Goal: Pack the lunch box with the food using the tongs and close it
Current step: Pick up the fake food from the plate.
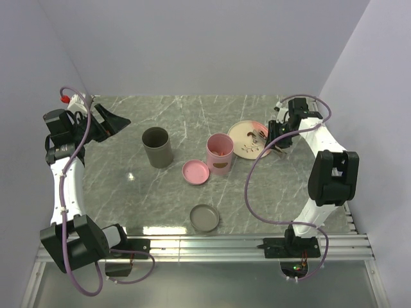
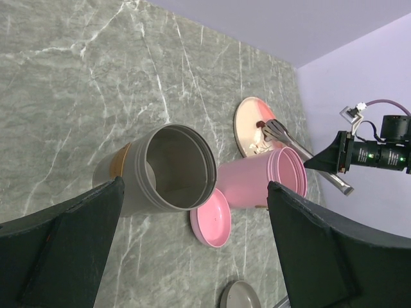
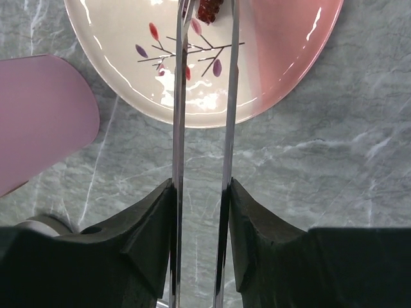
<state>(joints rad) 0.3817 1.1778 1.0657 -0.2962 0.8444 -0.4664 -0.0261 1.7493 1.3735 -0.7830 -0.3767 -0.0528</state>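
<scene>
The pink lunch box (image 1: 219, 154) stands open mid-table, and its pink lid (image 1: 196, 172) lies beside it on the left. Right of it sits a round plate (image 1: 239, 131) with food on it. My right gripper (image 3: 200, 192) is shut on the grey tongs (image 3: 179, 128), one finger pressing each arm. The tongs reach over the plate (image 3: 276, 58), and a reddish-brown piece of food (image 3: 209, 9) sits between their tips at the frame's top edge. My left gripper (image 2: 192, 212) hangs wide open and empty at the far left (image 1: 109, 122), facing the lunch box (image 2: 260, 179).
A grey canister (image 1: 157, 146) stands open left of the lunch box. Its grey lid (image 1: 205, 217) lies near the table's front edge. Purple cables loop beside both arms. Walls close the table in on the left, back and right.
</scene>
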